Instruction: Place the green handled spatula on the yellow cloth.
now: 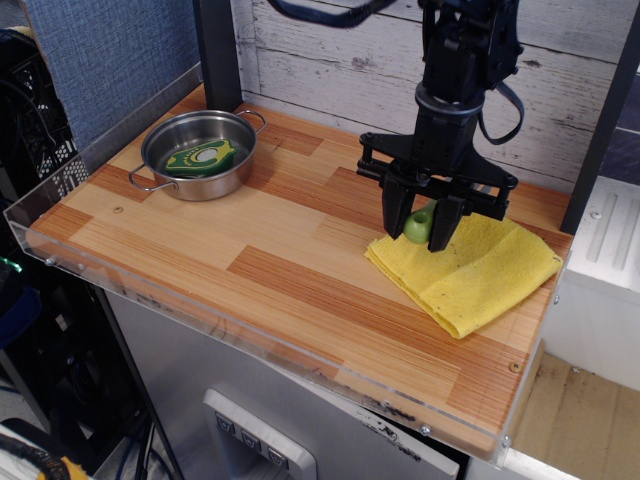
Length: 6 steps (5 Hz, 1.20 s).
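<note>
We see hand (421,232) gripping green handled spatula (418,224) by chunky handle, blade hidden. Hand low over left edge of yellow cloth (470,265), so we think drop lands on cloth, not counter (250,260).

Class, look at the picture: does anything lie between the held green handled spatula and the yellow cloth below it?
Nothing visible does. The gripper holds the green handled spatula directly over the bare left edge of the yellow cloth.

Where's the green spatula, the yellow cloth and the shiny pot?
green handled spatula (417,225): table camera view, on its green handle between the gripper fingers.
yellow cloth (480,272): same view, on its bare middle.
pot (175,185): same view, on its front rim.
</note>
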Motion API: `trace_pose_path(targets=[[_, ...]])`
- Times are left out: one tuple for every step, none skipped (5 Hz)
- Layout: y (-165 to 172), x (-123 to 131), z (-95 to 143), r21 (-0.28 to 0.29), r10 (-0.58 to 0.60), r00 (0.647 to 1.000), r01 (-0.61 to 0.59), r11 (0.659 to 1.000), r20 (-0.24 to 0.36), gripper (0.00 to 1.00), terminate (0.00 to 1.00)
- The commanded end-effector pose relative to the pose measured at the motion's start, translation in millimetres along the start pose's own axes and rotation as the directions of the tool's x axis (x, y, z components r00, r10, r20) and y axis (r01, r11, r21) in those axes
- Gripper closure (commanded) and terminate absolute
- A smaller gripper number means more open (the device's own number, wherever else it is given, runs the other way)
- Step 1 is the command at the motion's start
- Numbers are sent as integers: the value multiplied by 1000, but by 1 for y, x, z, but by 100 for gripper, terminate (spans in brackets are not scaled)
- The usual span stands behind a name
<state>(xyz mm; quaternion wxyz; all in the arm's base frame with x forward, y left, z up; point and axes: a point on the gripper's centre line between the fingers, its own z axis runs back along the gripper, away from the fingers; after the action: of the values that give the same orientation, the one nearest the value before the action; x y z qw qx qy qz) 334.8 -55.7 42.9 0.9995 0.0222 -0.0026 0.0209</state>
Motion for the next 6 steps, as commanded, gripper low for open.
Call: trace_pose_path(targets=[[-13,14,-3,-20,-79,996,80,997,31,100,0],[-16,11,-2,-20,-107,993,108,994,46,100,0],[-15,9,1,-2,-157,987,158,988,31,0,0],[-8,8,12,3,-153,987,153,988,42,0,0],[15,4,49,5,-128,985,129,992,112,0,0],[56,-4,92,-25,-75,986,80,997,150,0,0]])
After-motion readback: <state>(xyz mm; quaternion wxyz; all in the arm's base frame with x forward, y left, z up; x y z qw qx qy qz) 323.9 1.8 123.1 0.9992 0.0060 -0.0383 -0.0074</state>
